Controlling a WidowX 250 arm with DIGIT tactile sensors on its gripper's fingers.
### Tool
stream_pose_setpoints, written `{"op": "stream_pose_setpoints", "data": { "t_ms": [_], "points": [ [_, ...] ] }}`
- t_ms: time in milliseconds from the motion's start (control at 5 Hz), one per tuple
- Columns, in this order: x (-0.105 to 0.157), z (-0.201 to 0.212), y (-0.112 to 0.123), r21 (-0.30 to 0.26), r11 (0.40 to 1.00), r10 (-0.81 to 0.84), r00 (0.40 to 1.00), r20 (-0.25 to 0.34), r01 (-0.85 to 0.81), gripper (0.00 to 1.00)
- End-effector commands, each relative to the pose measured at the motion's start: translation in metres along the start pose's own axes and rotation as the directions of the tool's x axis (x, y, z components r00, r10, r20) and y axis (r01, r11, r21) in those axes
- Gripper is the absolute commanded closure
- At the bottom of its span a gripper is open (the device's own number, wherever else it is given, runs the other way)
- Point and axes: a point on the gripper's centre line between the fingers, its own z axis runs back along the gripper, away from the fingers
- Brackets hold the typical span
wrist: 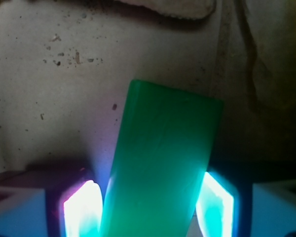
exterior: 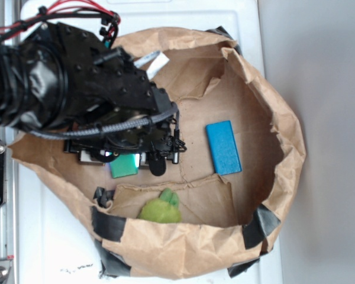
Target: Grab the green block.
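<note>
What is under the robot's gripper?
The green block sits between the gripper fingers, lying on brown paper. The arm covers part of the block from outside, so only its lower end shows.

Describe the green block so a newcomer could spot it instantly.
Inside the crumpled brown paper bag, look under the black gripper. The green block lies flat between its fingers. It is smooth and solid green, unlike the blue block or the fuzzy lime plush.
</note>
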Motion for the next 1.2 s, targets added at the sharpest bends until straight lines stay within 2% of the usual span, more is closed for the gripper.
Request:
{"op": "stream_pose_setpoints", "data": {
  "t_ms": [0, 200, 400, 600, 800, 1000],
  "points": [
    [0.005, 0.002, 0.018, 0.017, 0.985, -0.173, 0.984, 0.036, 0.173, 1.00],
    [0.004, 0.021, 0.022, 0.000, 0.913, -0.408, 0.911, 0.061, 0.409, 1.00],
    [-0.004, 0.041, 0.013, 0.023, 0.803, -0.595, 0.802, 0.051, 0.595, 1.00],
    [-0.013, 0.052, -0.002, 0.068, 0.757, -0.653, 0.755, 0.064, 0.650, 1.00],
    [-0.021, 0.067, -0.018, 0.115, 0.678, -0.734, 0.675, 0.072, 0.726, 1.00],
    [-0.024, 0.084, -0.020, 0.140, 0.562, -0.827, 0.552, 0.106, 0.815, 1.00]
  ]
}}
